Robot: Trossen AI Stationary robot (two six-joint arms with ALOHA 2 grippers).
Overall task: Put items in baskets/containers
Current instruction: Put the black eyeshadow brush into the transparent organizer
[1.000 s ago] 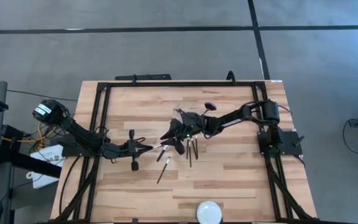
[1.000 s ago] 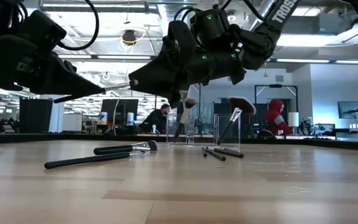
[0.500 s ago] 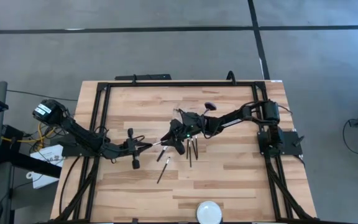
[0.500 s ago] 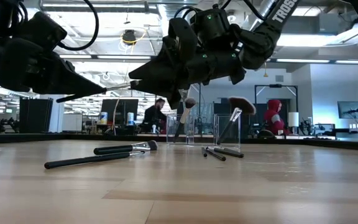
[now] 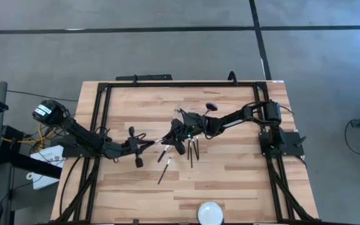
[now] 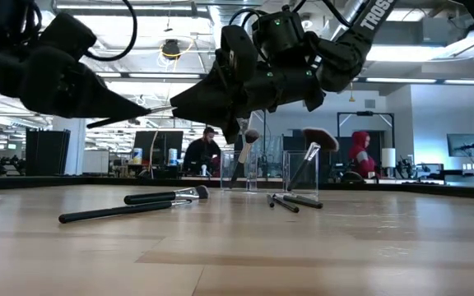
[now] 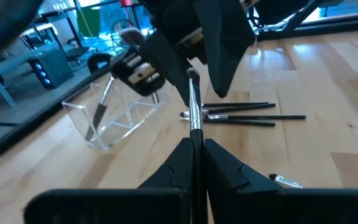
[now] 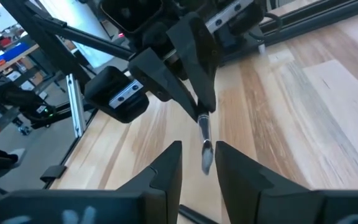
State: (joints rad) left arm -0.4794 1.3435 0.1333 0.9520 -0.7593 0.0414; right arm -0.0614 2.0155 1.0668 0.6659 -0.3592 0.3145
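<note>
My left gripper [image 5: 147,143] is shut on a slim makeup brush [image 7: 194,112] with a silver ferrule and a pale tip, held above the table's middle. Its tip [image 8: 206,157] reaches between the open fingers of my right gripper [image 5: 169,135], without touching them as far as the right wrist view shows. The clear container [image 7: 114,115] stands behind the right gripper on the far side, with brushes leaning inside, one with a reddish fan head [image 6: 319,138]. Several more brushes [image 5: 163,164] lie flat on the wood. My left gripper pinches the brush's dark handle [image 7: 195,138] between its two fingers, a little behind the silver ferrule. The fingers come nearly level from the table's left and lie along the brush. The brush is lifted clear and slants slightly upward toward the right gripper [image 6: 159,110].
Three brushes [image 5: 192,150] lie side by side just near of the right gripper, two more [image 6: 130,205] toward the table's near left. A white round disc [image 5: 209,212] sits at the near edge. A black frame [image 5: 102,112] borders the table. People show in the room behind.
My left gripper has moved a little toward the table's right and far side and slightly up, carrying the brush's tip farther in between the right gripper's fingers. The right arm has kept still.
</note>
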